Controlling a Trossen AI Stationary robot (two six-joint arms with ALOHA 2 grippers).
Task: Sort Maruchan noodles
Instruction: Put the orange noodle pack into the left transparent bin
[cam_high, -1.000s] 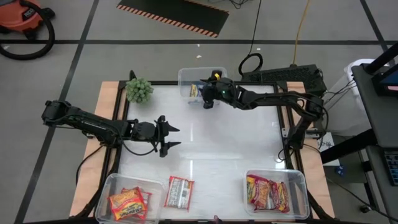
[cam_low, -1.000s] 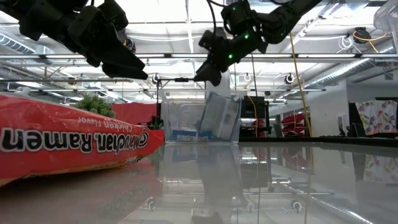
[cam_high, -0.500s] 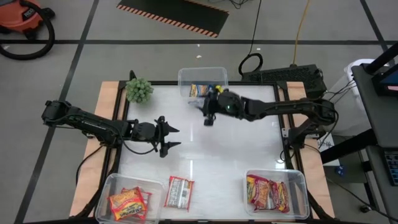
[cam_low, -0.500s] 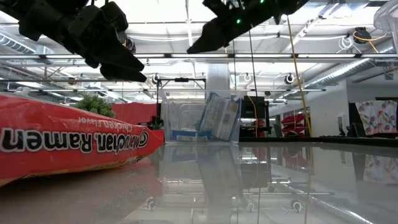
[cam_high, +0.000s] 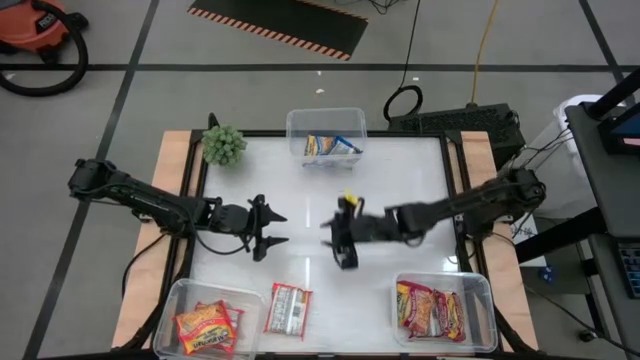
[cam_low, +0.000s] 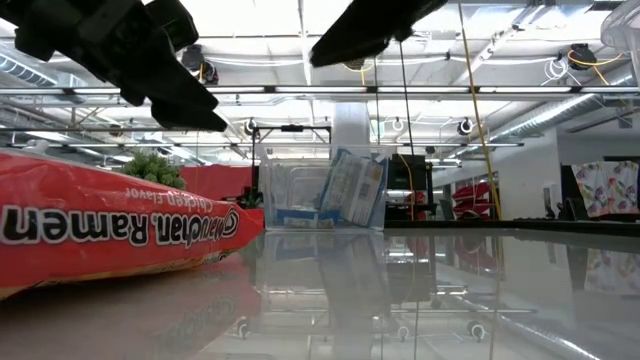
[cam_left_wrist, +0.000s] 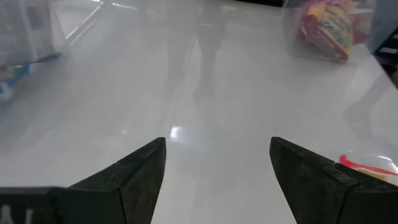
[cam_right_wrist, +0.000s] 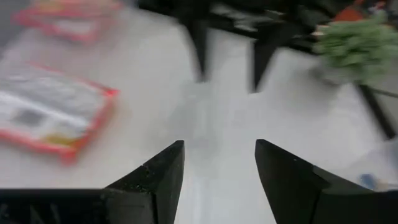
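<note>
Looking straight down, you see the left pincer (cam_high: 270, 227) poised over the tabletop (cam_high: 400, 180) left of centre, its fingers spread wide and holding nothing. The right pincer (cam_high: 342, 243) sits near the middle, just beside it, parted and empty too. A red-and-white noodle packet (cam_high: 288, 309) lies loose on the near edge, between the clear tub of orange-yellow packets (cam_high: 204, 327) at the near-left corner and the tub of red-and-yellow packets (cam_high: 432, 310) at the near-right. A third tub (cam_high: 326, 136) at the far edge holds a blue-and-white packet (cam_high: 331, 147); the green plant (cam_high: 224, 145) stands to its left.

From tabletop height, you face a big red Maruchan Ramen packet (cam_low: 110, 225) close on the left, and the far tub (cam_low: 325, 190) with its blue-and-white packet leaning upright inside.

Through the left wrist camera, your wide fingers (cam_left_wrist: 140, 177) frame bare tabletop, a tub of packets (cam_left_wrist: 328, 28) beyond.

Through the right wrist camera, the parted fingers (cam_right_wrist: 158, 177) point toward the other arm's pincer (cam_right_wrist: 227, 53), with the loose red-edged packet (cam_right_wrist: 56, 115) and the plant (cam_right_wrist: 357, 46) to either side.
</note>
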